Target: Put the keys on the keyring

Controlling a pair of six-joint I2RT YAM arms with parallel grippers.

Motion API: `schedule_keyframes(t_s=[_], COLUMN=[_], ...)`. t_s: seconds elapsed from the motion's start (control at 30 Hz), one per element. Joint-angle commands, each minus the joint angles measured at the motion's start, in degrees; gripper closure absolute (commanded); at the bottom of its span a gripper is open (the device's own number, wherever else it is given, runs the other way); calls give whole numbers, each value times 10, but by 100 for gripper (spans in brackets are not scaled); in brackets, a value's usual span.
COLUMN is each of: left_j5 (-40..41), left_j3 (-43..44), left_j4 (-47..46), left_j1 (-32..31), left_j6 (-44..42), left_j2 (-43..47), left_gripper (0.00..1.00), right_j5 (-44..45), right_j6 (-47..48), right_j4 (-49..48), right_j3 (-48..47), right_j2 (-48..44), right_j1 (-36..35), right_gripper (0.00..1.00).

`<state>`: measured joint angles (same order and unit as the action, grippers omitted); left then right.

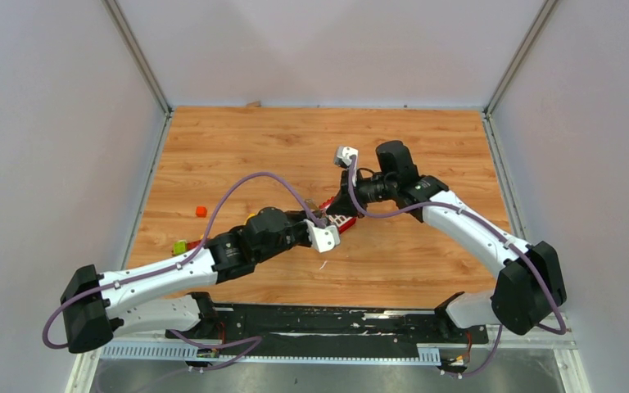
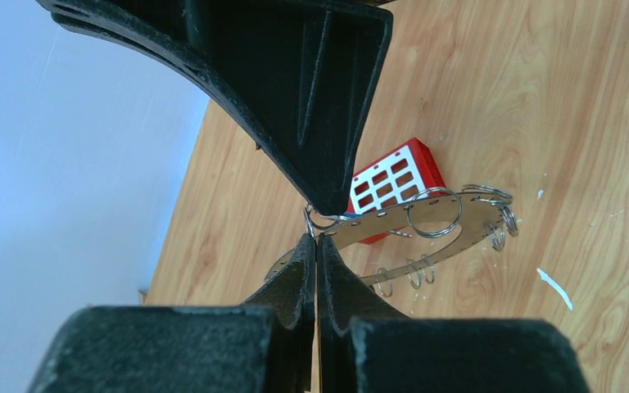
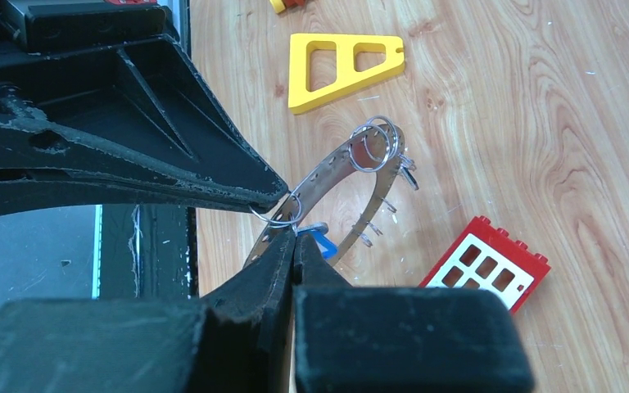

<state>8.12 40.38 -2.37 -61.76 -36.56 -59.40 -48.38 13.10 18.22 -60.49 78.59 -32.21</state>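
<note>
The keyring [image 3: 359,168] is a thin grey metal hoop with small wire rings along its rim, held tilted above the wooden table; it also shows in the left wrist view [image 2: 450,237]. My left gripper [image 2: 316,239] is shut on a small wire ring [image 2: 321,219] at the hoop's edge. My right gripper [image 3: 295,239] is shut, its tips pinching a blue-headed key [image 3: 323,240] right against that same wire ring [image 3: 282,218]. The two grippers meet tip to tip above the table's middle [image 1: 328,210]. The key is hidden in the left wrist view.
A red block with white squares [image 3: 486,264] lies under the grippers, also seen from above [image 1: 341,219]. A yellow triangular frame [image 3: 340,64] lies nearby. Small orange [image 1: 201,211] and green [image 1: 179,246] bits sit at the table's left.
</note>
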Motion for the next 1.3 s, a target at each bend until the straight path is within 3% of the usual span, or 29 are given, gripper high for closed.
schedule_keyframes(t_s=[0.0,0.7,1.27], left_j5=[-42,-171,-217], left_j3=[-7,-4,0], left_j4=[-16,-2,1], left_j1=[-4,27,47], left_j6=[1,33,43], left_j2=[25,40,53], left_gripper=[100,100,100], right_j5=[2,-92,-144], right_j6=[6,34,111], right_j4=[-14,-2,59], right_j3=[-24,-23,-17], right_j2=[4,-3,-41], right_j1=[14,18,17], right_gripper=[100,99,77])
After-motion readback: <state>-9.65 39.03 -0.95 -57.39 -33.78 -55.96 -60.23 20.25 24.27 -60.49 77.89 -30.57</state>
